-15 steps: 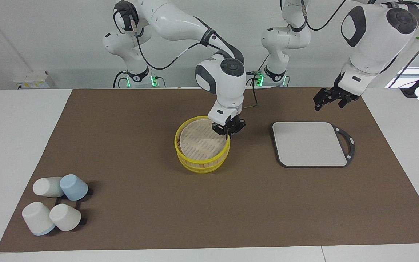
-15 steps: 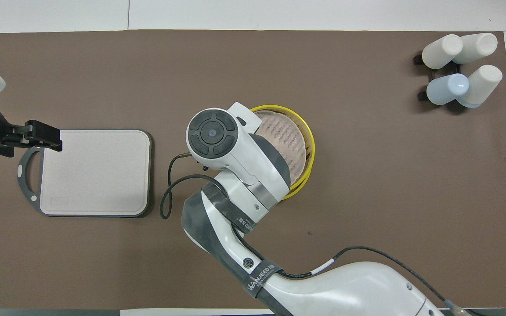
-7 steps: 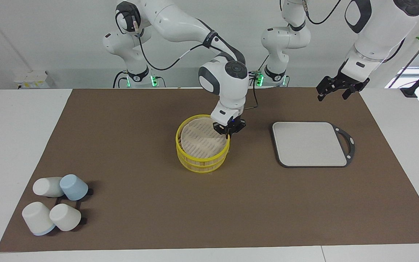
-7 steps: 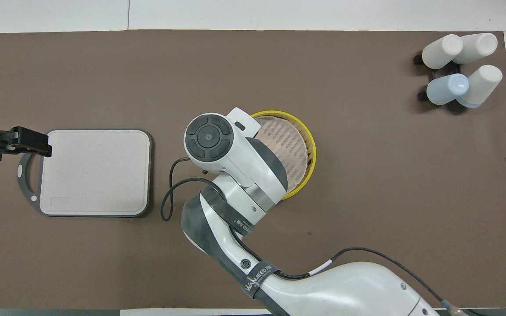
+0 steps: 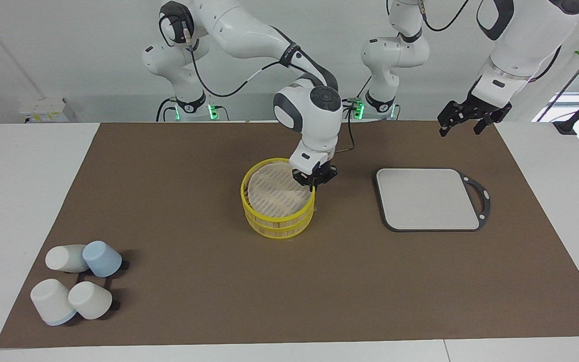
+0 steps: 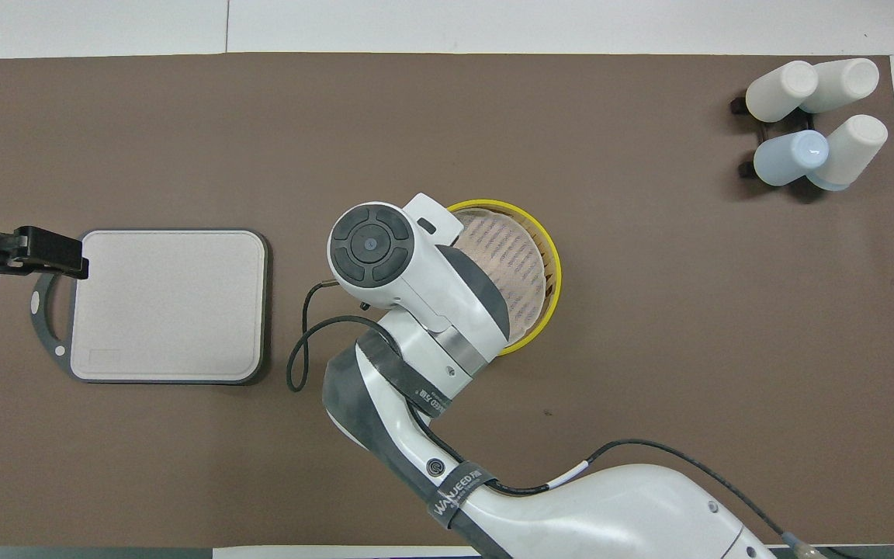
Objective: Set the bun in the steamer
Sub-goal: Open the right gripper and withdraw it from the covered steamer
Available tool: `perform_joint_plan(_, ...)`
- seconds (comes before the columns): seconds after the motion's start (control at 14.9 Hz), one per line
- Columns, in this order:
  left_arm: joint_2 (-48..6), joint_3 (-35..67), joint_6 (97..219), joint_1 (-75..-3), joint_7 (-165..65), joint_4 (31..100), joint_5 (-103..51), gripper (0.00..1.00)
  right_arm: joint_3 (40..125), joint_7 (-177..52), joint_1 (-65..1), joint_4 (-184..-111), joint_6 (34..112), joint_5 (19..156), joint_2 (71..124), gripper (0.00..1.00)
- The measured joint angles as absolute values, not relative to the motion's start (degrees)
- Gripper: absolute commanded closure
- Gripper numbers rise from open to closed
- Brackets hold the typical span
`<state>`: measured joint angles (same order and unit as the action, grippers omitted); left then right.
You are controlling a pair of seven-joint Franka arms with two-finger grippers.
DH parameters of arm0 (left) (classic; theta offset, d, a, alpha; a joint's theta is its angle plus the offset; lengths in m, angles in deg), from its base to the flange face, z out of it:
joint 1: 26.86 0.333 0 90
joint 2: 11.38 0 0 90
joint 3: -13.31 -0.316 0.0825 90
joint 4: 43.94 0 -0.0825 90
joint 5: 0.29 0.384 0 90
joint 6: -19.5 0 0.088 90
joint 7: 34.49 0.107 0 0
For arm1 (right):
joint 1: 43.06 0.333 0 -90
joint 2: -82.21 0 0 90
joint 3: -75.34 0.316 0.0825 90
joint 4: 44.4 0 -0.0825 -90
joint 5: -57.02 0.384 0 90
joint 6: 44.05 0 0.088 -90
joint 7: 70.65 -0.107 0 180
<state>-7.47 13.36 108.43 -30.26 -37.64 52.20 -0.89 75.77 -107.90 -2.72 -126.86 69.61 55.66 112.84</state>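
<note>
Brown mat (image 5: 194, 281) covers white tabletop (image 5: 23, 201), white wall w/ cables above. Steamer (image 5: 278, 199) mid-mat, lidded; right hand (image 5: 314, 180) pinches its rim. Left hand (image 5: 463, 118) over mat edge near grey board (image 5: 427, 198), fingers spread. Bun unseen.

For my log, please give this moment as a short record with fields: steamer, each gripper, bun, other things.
steamer: mid-table, lid on
right gripper: at the steamer's rim, on the side toward the board; the grip cannot be told
left gripper: raised near the board's handle end, fingers open, holding nothing, waiting
bun: not visible
board: bare, toward the left arm's end
cups: four, toward the right arm's end
</note>
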Motion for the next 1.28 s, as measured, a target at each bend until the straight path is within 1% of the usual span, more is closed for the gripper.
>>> perform_joint_plan(0.07, -7.47, 13.36, 108.43, -30.26, -37.63, 52.22, -0.89, 0.0, 75.77, -108.54, -2.72, -126.88, 69.61, 55.67, 112.83, 0.59)
perform_joint_plan(0.13, -7.47, 13.36, 108.43, -30.26, -37.63, 52.23, -0.89, 0.0, 75.76, -108.96, -2.76, -127.02, 69.6, 55.66, 112.84, 0.37)
perform_joint_plan(0.27, -7.47, 13.37, 108.43, -30.26, -37.61, 52.23, -0.89, 0.0, 75.61, -109.31, -2.97, -127.32, 69.6, 55.66, 112.84, 0.0)
perform_joint_plan(0.54, -7.47, 13.69, 108.43, -30.3, -37.53, 52.23, -0.89, 0.0, 74.75, -109.58, -3.19, -125.6, 69.08, 55.62, 112.2, 0.0)
perform_joint_plan(0.67, -7.47, 13.88, 108.43, -30.31, -37.52, 52.23, -0.89, 0.0, 73.47, -109.47, -6.13, -123.76, 67.23, 55.57, 109.64, 0.0)
perform_joint_plan(0.81, -7.47, 13.87, 108.43, -30.3, -37.5, 52.23, -0.89, 0.0, 73.25, -105.45, -13.13, -122.87, 61.5, 55.65, 104.77, 0.0)
perform_joint_plan(1.01, -7.47, 13.84, 108.43, -30.3, -37.5, 52.23, -0.89, 0.0, 73.25, -95.7, -24.83, -122.74, 49.43, 56.35, 96.21, 0.0)
perform_joint_plan(1.14, -7.47, 13.83, 108.43, -30.3, -37.5, 52.23, -0.89, 0.0, 73.26, -89.05, -29.95, -122.98, 41.96, 56.71, 91.93, 0.0)
perform_joint_plan(1.28, -7.47, 13.8, 108.44, -30.29, -37.5, 52.23, -0.89, 0.0, 73.33, -84.05, -33.11, -123.42, 37.44, 56.71, 89.75, 0.0)
